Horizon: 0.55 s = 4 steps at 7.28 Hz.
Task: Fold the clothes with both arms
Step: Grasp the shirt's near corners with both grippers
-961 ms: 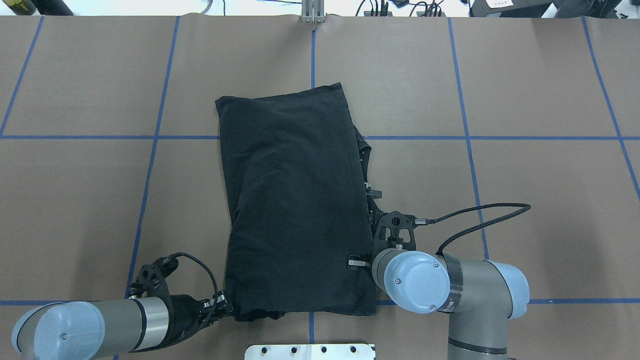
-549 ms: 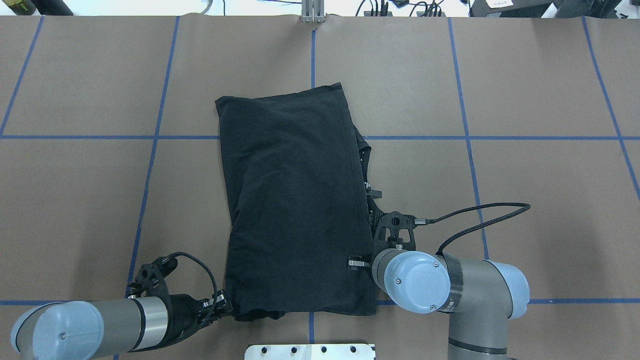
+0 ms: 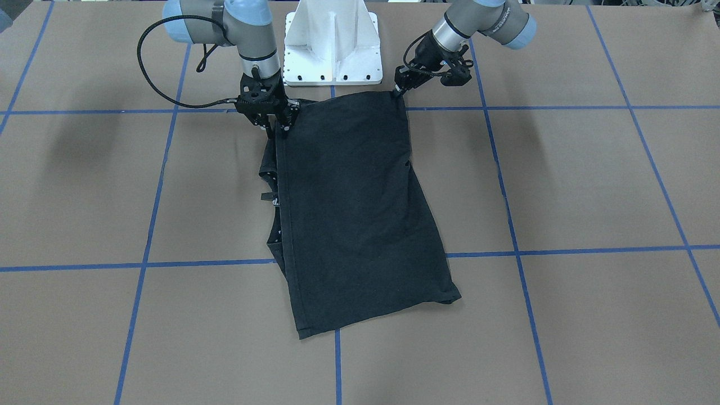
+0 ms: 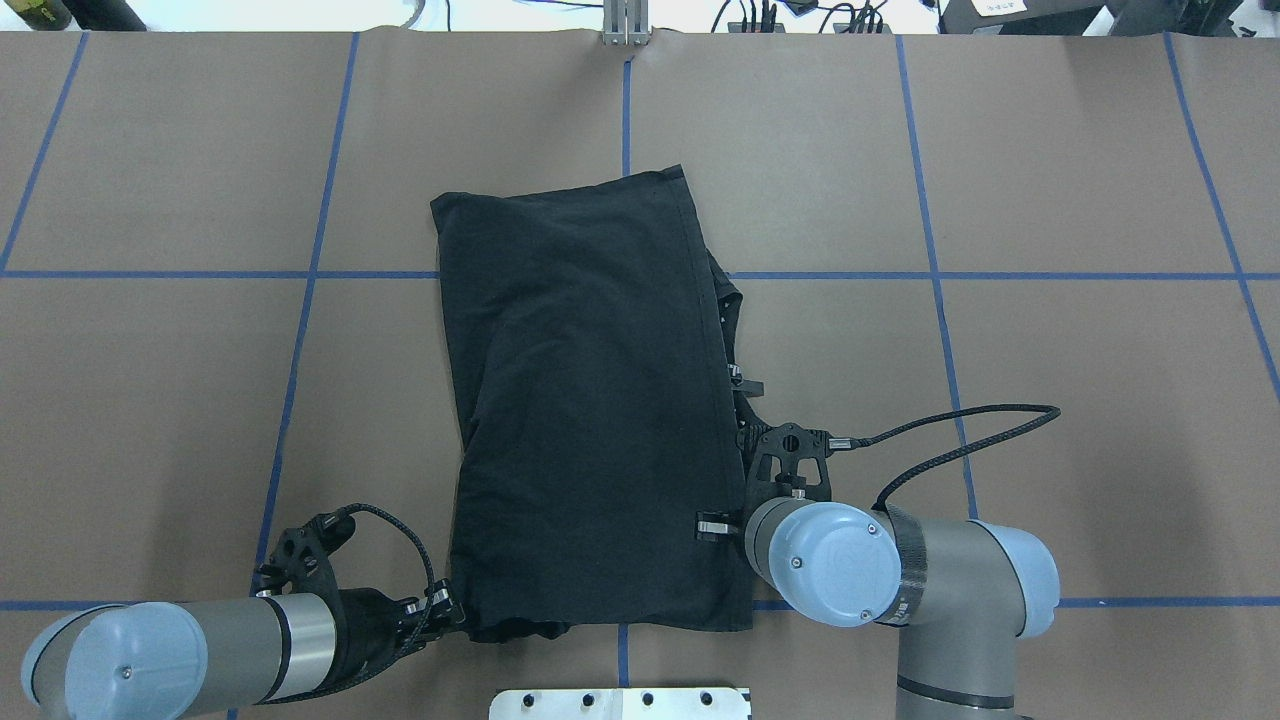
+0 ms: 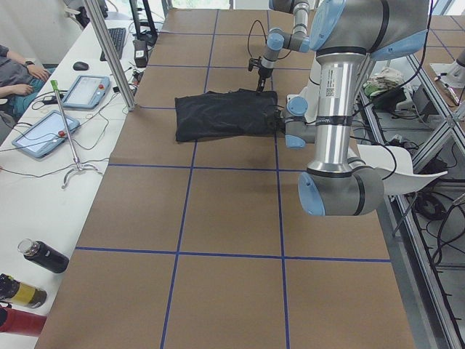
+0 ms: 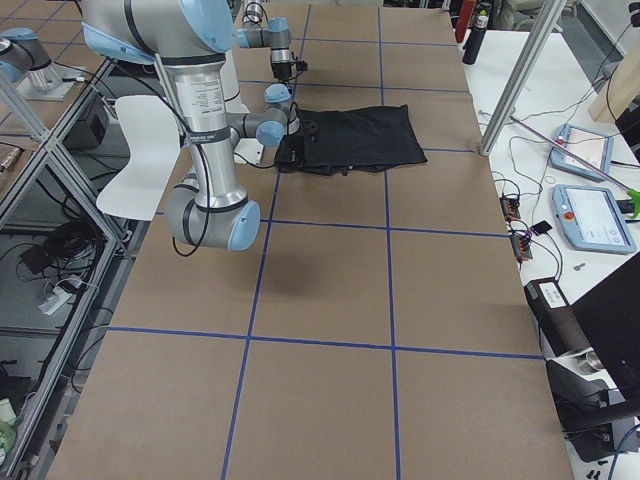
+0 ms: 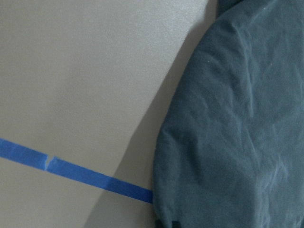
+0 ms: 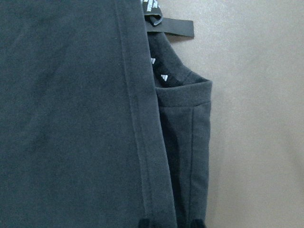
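Open table (image 4: 1050, 180) flanks the T-shirt (image 4: 590, 400) — the white pedestal (image 3: 333, 39) crowds one edge.

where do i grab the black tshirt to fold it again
The two corners on the robot-side short edge of the black t-shirt, both at once, coming low from the robot's side. It lies flat as a long folded strip, so that end could likely lift over to the far end.
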Motion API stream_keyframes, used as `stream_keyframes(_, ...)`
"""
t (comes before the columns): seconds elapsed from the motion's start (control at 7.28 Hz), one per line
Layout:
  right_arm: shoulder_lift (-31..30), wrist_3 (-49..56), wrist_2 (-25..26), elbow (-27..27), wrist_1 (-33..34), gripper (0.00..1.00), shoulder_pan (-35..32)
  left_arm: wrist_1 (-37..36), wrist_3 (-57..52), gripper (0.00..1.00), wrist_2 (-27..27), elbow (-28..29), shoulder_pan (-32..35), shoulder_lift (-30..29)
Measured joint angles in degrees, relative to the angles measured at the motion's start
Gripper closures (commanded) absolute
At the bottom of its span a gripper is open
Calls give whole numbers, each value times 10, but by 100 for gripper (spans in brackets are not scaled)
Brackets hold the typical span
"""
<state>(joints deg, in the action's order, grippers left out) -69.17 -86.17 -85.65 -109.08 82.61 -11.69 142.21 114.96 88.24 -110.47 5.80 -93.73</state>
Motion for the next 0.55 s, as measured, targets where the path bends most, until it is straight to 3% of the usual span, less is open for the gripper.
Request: stream_keyframes(0.55, -2, 1, -2, 0, 3, 59, 0, 0, 1, 100, 0, -4, 0, 0)
